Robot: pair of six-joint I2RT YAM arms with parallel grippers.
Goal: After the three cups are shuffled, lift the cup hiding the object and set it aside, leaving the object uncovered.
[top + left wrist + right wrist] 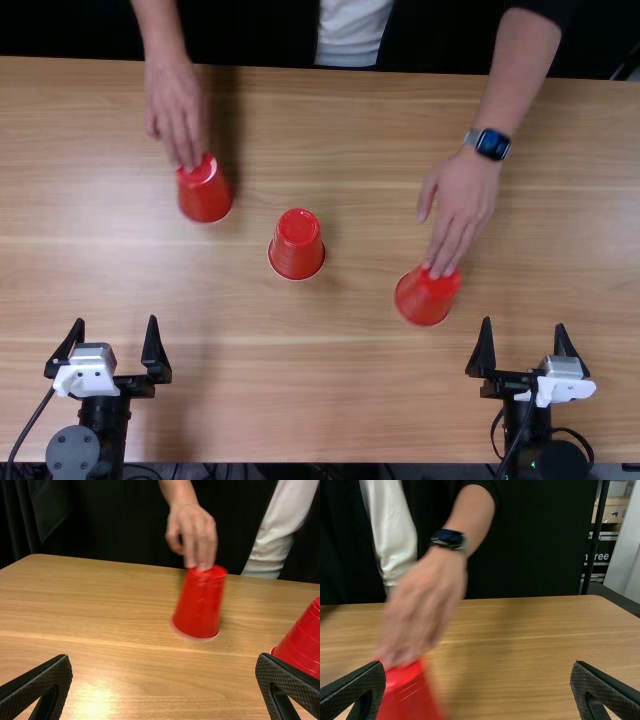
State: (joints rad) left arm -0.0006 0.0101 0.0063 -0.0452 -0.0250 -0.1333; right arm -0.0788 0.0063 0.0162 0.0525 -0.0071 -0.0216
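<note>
The left gripper (115, 324) and the right gripper (523, 326) are wide open and empty, while a person's hands (458, 205) touch the left cup (203, 190) and, nearer to its gripper, the right cup (426, 294), on both sides of the middle cup (297, 243).

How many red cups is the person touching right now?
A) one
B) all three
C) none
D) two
D: one hand rests on the left cup and the hand with the watch on the right cup, while the middle cup stands untouched.
</note>
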